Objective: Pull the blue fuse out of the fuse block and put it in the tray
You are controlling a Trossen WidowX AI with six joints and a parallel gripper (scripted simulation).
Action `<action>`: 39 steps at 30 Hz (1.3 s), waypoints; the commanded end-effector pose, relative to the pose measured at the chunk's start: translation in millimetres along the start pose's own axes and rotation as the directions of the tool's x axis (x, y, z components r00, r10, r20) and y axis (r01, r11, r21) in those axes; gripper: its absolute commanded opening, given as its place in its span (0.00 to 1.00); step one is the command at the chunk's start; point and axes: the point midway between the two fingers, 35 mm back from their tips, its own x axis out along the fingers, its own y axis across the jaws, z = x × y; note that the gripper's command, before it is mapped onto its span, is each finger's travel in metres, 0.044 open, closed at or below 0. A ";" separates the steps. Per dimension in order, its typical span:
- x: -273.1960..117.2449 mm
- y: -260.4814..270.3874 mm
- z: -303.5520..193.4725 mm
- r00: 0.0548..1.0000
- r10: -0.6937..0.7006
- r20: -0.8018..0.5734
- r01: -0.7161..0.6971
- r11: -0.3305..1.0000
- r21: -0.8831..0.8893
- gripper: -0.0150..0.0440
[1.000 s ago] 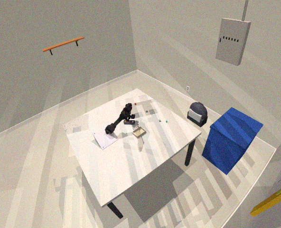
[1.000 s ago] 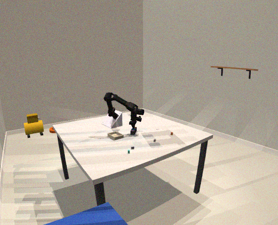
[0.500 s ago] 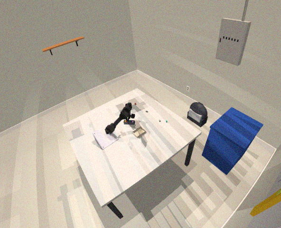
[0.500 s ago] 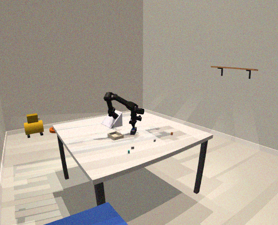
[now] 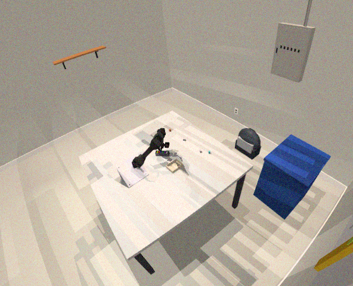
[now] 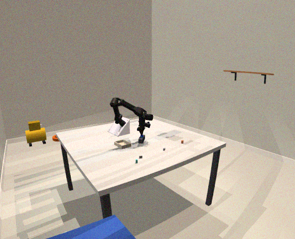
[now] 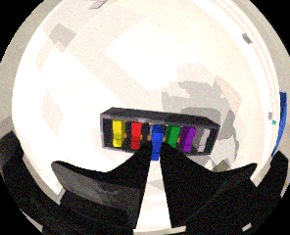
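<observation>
- The black parallel-jaw gripper point(image 7: 157, 147) points straight down over the dark rectangular fuse block point(image 7: 160, 133), its two fingers pinched on the narrow blue fuse point(image 7: 157, 141).
- The blue fuse stands upright between the fingertips, in the middle of the row; whether its foot is still in its slot cannot be told.
- In the wrist view the block holds a row of upright fuses: to the left of the gripper a yellow fuse point(image 7: 118, 133) and a red fuse point(image 7: 136, 133); to the right a green fuse point(image 7: 174, 136), a purple fuse point(image 7: 188, 137) and a pale grey fuse point(image 7: 202, 140) at the end.
- The fingers flank the blue fuse alone; the red and green neighbours stand just beside them, apart.
- In the exterior view the shallow square tan tray point(image 6: 122, 143) sits on the white table point(image 6: 111, 167) near the gripper point(image 6: 141, 136), towards the camera and to its left; nothing shows inside it.
- The block point(image 5: 162, 152) lies under the gripper in the top view, with the tray point(image 5: 174, 165) close by, apart from it.
</observation>
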 end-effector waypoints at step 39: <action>-23.4 0.4 0.4 1.000 0.000 0.006 0.000 1.000 0.003 0.25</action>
